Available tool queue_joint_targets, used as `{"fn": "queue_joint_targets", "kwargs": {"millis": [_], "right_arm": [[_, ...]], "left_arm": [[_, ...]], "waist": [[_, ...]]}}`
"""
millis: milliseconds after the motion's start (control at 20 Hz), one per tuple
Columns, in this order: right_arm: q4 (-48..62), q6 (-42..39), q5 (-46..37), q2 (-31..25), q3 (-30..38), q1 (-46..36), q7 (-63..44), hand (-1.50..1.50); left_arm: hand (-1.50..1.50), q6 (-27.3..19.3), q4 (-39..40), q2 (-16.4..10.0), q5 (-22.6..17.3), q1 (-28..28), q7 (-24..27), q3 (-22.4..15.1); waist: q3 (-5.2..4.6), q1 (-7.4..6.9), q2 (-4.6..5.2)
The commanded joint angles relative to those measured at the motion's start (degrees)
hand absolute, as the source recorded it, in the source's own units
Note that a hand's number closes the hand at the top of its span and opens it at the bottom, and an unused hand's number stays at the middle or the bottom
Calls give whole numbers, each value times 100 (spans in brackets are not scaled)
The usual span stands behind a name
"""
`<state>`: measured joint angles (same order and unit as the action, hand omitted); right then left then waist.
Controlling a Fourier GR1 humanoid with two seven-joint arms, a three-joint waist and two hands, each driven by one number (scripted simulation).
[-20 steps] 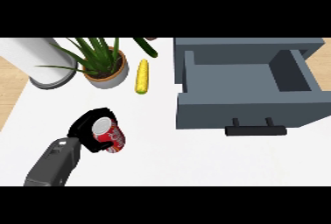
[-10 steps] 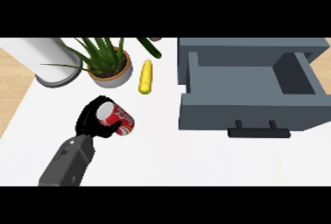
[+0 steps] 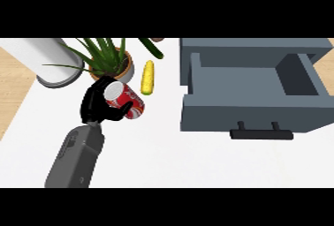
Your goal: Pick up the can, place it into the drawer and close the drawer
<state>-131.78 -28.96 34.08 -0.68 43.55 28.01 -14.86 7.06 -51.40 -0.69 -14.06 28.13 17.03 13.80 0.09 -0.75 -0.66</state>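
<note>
**Robot hand (image 3: 98,105) clamped on the can (image 3: 125,99), drawer standing open**

The robot's left arm comes in from the lower left of the frame. Its black fingers and thumb are curled round the red can, which is tilted in the grasp at left of centre, with its pale top toward the upper left. The can is just below the potted plant (image 3: 108,57) and close beside a yellow oblong item (image 3: 148,77). I cannot tell whether it is clear of the white surface (image 3: 195,163). Only 1 arm shows; the right one is out of view.

Of the 3 steps, the pick-up looks done and the carry to the drawer (image 3: 222,115) is the step in hand. The grey drawer is pulled open at the right of the frame, with its dark handle (image 3: 261,132) toward the lower edge. The next move calls for a sweep to the right, high enough to pass over the drawer's left wall. A release inside would follow, then a push on the front panel to shut it.
</note>
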Motion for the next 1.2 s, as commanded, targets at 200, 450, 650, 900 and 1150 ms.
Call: {"fn": "queue_joint_targets", "kwargs": {"millis": [200,450,650,900,1150], "right_arm": [[44,-136,129,66,43,229,205,-150],[-317,166,278,64,-177,244,-66,-150],[-245,289,-182,65,-377,-101,-90,-150],[-10,15,5,64,-301,146,266,-150],[101,-17,-222,66,-283,-193,101,-150]], "left_arm": [[150,-1354,-2458,68,-227,-388,-1557,-1110],[150,-2069,-2856,60,77,317,-2349,-1227],[150,-2602,-2695,69,123,977,-2578,-1640],[150,-3022,-2589,68,142,1323,-2832,-1890],[150,-3631,-1800,69,-111,2310,-2741,-2150]], "waist": [[-4,75,20],[-8,124,45],[-7,144,58],[-6,177,54],[-6,217,74]]}}
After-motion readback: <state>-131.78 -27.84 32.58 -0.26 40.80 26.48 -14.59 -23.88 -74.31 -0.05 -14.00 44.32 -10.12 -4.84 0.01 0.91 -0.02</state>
